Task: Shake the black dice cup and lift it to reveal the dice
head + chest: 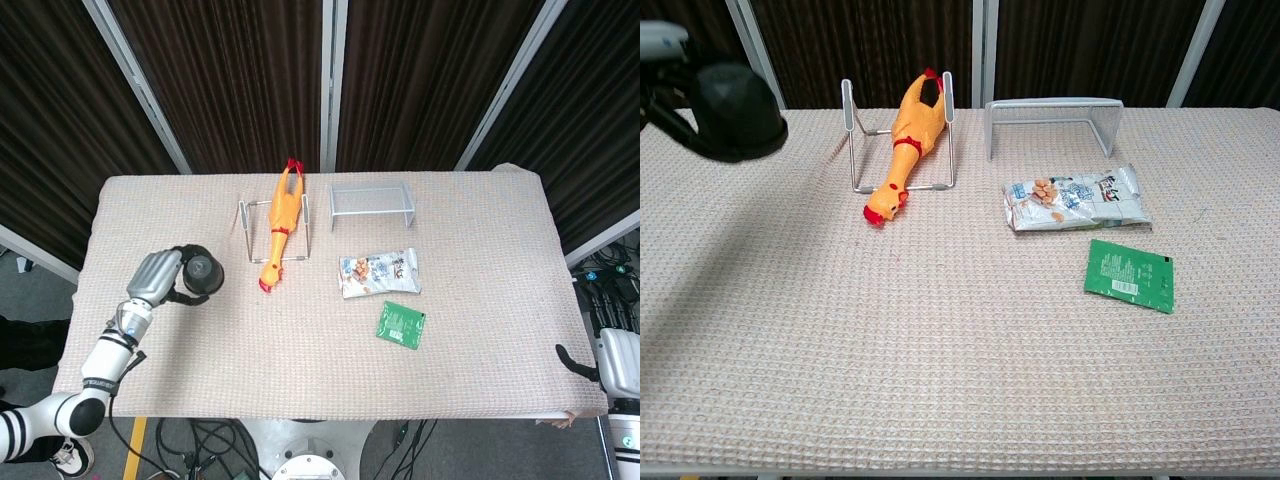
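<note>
My left hand (152,279) grips the black dice cup (202,273) over the left part of the table, its fingers wrapped around the cup's side. In the chest view the cup (736,112) hangs in the air at the upper left, above the cloth, with only a bit of the left hand (662,50) showing at the frame's edge. I see no dice on the cloth in either view. My right hand (604,362) is at the table's front right corner, off the cloth; how its fingers lie is unclear.
A yellow rubber chicken (279,229) lies across a wire rack (246,232) at the back centre. A low metal shelf (371,200) stands to its right. A snack bag (378,272) and a green packet (402,324) lie right of centre.
</note>
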Tool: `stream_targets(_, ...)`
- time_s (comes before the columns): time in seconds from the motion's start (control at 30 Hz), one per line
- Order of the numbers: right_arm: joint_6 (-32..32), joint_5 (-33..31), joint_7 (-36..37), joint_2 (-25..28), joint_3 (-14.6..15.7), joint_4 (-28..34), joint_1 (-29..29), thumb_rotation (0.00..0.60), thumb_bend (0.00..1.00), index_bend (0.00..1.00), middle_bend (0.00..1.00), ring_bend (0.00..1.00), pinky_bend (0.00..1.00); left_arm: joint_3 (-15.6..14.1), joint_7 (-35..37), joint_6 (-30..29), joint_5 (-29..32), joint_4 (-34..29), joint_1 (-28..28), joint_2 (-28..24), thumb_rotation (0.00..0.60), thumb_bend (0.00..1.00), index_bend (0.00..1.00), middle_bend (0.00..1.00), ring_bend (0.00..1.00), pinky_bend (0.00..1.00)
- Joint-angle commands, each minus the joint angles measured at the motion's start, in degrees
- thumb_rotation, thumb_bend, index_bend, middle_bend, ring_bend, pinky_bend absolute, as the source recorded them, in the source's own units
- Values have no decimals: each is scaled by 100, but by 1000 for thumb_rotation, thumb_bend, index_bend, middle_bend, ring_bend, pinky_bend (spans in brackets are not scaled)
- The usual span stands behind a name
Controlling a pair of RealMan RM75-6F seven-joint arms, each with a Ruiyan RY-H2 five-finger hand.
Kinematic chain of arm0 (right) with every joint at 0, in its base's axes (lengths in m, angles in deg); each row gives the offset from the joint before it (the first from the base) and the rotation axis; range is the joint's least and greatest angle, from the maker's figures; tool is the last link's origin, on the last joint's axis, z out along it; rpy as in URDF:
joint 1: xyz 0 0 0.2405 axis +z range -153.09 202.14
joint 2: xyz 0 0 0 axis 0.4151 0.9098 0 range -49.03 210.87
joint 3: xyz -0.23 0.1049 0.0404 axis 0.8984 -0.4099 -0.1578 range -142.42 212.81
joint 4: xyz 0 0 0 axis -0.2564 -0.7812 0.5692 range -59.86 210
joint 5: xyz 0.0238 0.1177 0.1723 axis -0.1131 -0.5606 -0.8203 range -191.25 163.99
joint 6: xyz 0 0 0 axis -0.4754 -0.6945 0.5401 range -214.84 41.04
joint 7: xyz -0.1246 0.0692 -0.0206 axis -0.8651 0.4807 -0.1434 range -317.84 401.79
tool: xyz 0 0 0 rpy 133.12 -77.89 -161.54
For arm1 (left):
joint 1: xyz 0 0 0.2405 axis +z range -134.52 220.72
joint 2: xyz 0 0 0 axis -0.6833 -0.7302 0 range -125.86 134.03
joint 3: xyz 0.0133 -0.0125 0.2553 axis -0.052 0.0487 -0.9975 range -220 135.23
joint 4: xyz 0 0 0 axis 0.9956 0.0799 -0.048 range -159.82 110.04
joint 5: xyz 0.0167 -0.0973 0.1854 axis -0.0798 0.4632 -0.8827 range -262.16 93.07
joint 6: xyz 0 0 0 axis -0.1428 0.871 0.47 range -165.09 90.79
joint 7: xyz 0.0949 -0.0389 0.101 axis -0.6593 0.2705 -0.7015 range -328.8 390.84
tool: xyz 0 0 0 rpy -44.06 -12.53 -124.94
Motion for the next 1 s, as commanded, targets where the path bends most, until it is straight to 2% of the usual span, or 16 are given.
stream_targets(0.03, 24, -11, -2, -9, 5, -8, 6, 600, 164, 0, 0, 0, 0, 145, 152, -608, -607, -3, -62, 100, 600, 263, 396, 491, 290, 334)
stream_targets(0.17, 143, -30, -21, 6, 42, -23, 32, 600, 163, 0, 0, 0, 0, 679, -380, -1776, -1613, -828, -109, -340, 600, 264, 396, 488, 290, 334)
stream_targets(0.27, 108, -5, -11, 21, 37, -6, 26, 600, 164, 0, 0, 0, 0, 903, -483, -2221, -1746, -1169, -87, -392, 600, 265, 396, 487, 290, 333)
stream_targets(0.33, 86, 0, -1, 32, 31, -7, 20, 600, 164, 0, 0, 0, 0, 838, -448, -2226, -1594, -1146, -49, -330, 600, 265, 396, 487, 290, 333)
stream_targets(0.43, 86, -27, 22, 29, 27, -24, 7, 600, 164, 0, 0, 0, 0, 422, -350, -1728, -1142, -760, -7, -193, 600, 265, 396, 487, 290, 333)
stream_targets(0.6, 160, -35, 7, -11, 49, -47, 30, 600, 164, 0, 0, 0, 0, -374, 117, -100, -168, 178, -81, 146, 600, 265, 396, 487, 290, 333)
stream_targets(0.67, 172, -20, -6, -23, 59, -50, 39, 600, 164, 0, 0, 0, 0, -539, 216, 328, -101, 409, -149, 179, 600, 266, 396, 487, 290, 332)
stream_targets(0.77, 161, -20, -2, -23, 54, -58, 37, 600, 164, 0, 0, 0, 0, -515, 270, 209, -256, 539, -142, 235, 600, 265, 398, 487, 289, 331)
stream_targets(0.87, 117, -28, 21, -9, 31, -70, 24, 600, 164, 0, 0, 0, 0, -355, 340, -298, -469, 665, -57, 333, 600, 265, 399, 487, 289, 332)
stream_targets(1.0, 100, -54, 47, -7, 20, -96, 7, 600, 163, 0, 0, 0, 0, -141, 472, -690, -562, 738, -7, 378, 600, 264, 400, 487, 289, 339)
